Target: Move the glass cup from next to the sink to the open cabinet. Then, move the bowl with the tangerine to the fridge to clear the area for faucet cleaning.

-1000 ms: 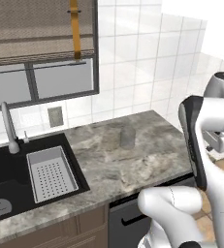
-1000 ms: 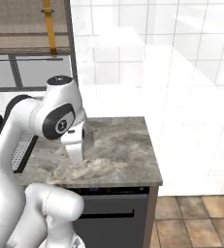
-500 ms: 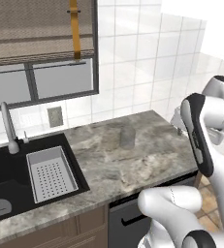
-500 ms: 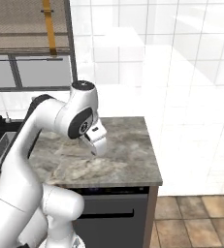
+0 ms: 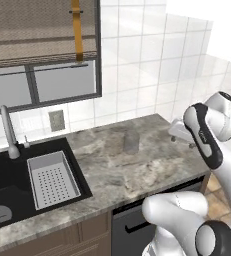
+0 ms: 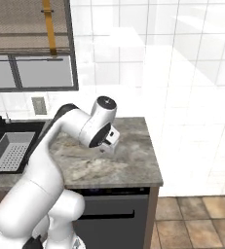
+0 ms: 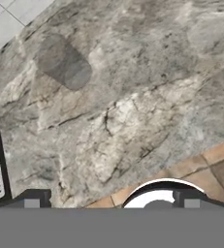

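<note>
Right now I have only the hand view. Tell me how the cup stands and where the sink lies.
Observer: The cup stands upright on the counter, apart from the sink, which lies to its left in the left base view.
Operator: Give me the gripper's place.
Observer: The gripper hangs open above the counter's right end, right of the cup, touching nothing.
Operator: Name what stands behind the sink.
Observer: A faucet by the wall, under a window.

Polished veined stone counter (image 5: 152,165) — seemingly clear glass cup (image 5: 131,142)
</note>
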